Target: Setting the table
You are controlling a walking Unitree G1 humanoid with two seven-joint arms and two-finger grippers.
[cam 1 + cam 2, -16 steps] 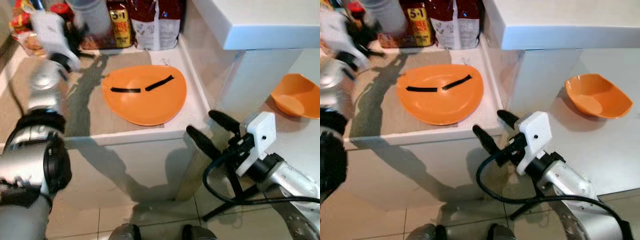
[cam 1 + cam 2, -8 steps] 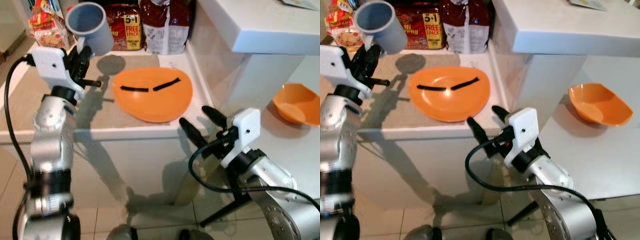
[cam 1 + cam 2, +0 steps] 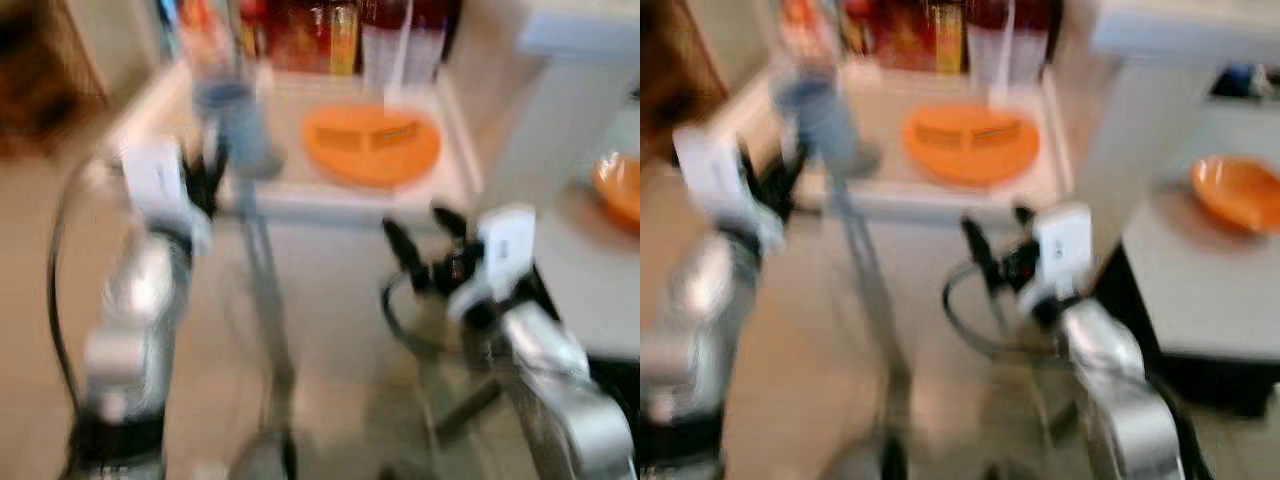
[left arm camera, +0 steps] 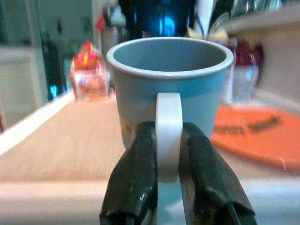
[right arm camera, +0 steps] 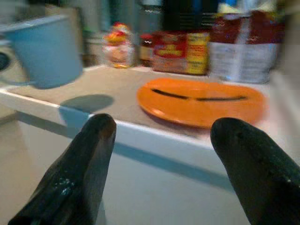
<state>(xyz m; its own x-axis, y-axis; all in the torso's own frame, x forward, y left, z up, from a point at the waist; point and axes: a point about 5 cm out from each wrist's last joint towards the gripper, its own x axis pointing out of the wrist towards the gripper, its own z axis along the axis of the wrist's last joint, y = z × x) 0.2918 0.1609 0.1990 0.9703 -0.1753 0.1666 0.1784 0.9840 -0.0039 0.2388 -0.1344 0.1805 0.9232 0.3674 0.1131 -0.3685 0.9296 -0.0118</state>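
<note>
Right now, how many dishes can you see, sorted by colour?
Blue: 1, the mug, held by its handle in the left gripper.
Orange: 2, the plate on the counter and the bowl on the white table.
Total: 3 dishes.
The right gripper is open and holds nothing.

Plate (image 3: 371,145) on the counter (image 3: 290,195), packets (image 5: 187,46) behind it, mug (image 4: 168,89) to its left, bowl (image 3: 1237,193) on the table (image 3: 1200,290) to the right
</note>
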